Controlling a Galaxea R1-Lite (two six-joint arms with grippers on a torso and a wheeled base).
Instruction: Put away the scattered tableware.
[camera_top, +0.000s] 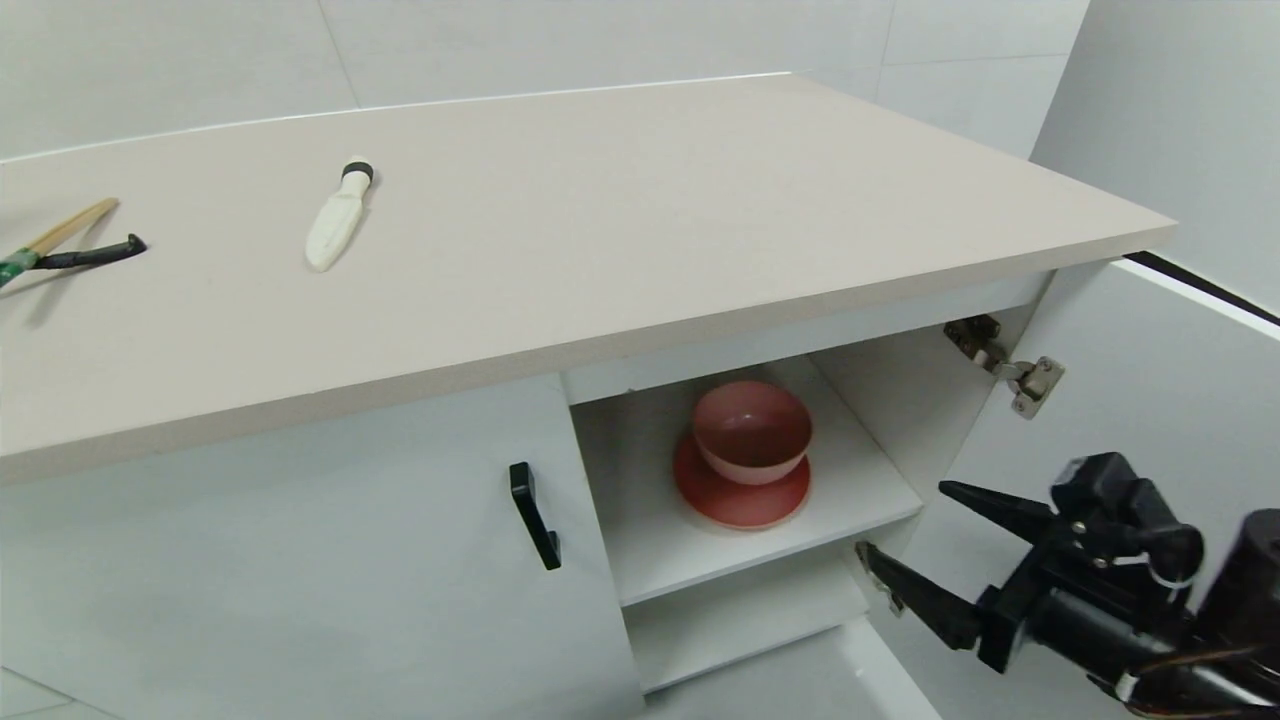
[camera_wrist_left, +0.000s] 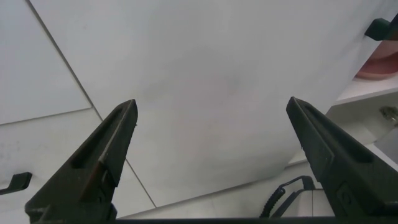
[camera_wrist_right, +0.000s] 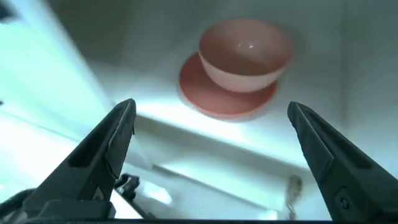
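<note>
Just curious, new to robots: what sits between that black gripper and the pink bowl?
Just the plate under the bowl and bare shelf before the right gripper, per head view.

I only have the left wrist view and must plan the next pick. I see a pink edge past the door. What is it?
Observer: A pink bowl, sitting on a red plate on the upper shelf.
Operator: Where is the right gripper?
Observer: The right gripper is open, low beside the open door, and points toward the shelf.
Operator: What lies on the counter?
Observer: On the counter there is a white utensil and, at the left edge, a wooden stick beside a black utensil.
</note>
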